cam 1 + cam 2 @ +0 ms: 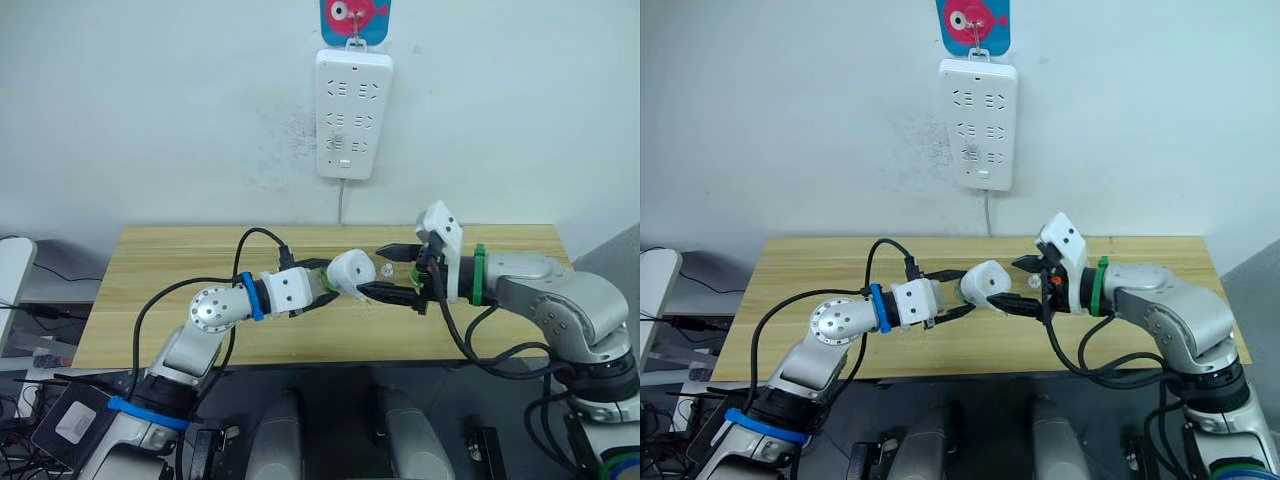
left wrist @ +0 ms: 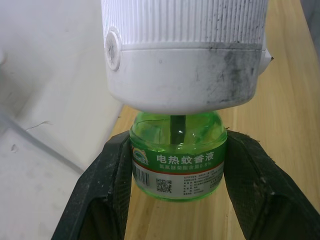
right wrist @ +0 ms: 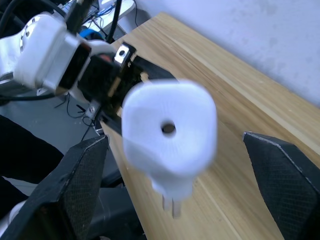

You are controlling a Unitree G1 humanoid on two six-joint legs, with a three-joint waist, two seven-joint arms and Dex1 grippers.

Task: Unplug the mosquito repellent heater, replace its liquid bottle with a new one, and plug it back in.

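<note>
1. Heater position: the mosquito repellent heater (image 1: 350, 270) is unplugged and held in the air over the middle of the wooden surface (image 1: 500, 330), between the two arms, with the wall power strip (image 1: 352, 112) well above it at about 12 o'clock.
2. The left gripper (image 2: 176, 165) has its fingers (image 2: 107, 195) pinching the green liquid bottle (image 2: 176, 160) on both sides of the label, the bottle still seated in the heater's white body.
3. The right gripper (image 3: 175, 165) has its fingers (image 3: 280, 170) spread wide to either side of the heater, apart from it, with the round top opening facing the wrist and the plug prongs (image 3: 170, 202) pointing down.
4. Handling, as a judgement: the heater looks like light, stiff, smooth plastic, likely to slip on its rounded shell.
5. The ribbed band near the bottle seems the better hold for the right fingers, clear of the prongs.
6. The bottle is small and holds liquid; a firm, steady pinch while twisting seems wise.
</note>
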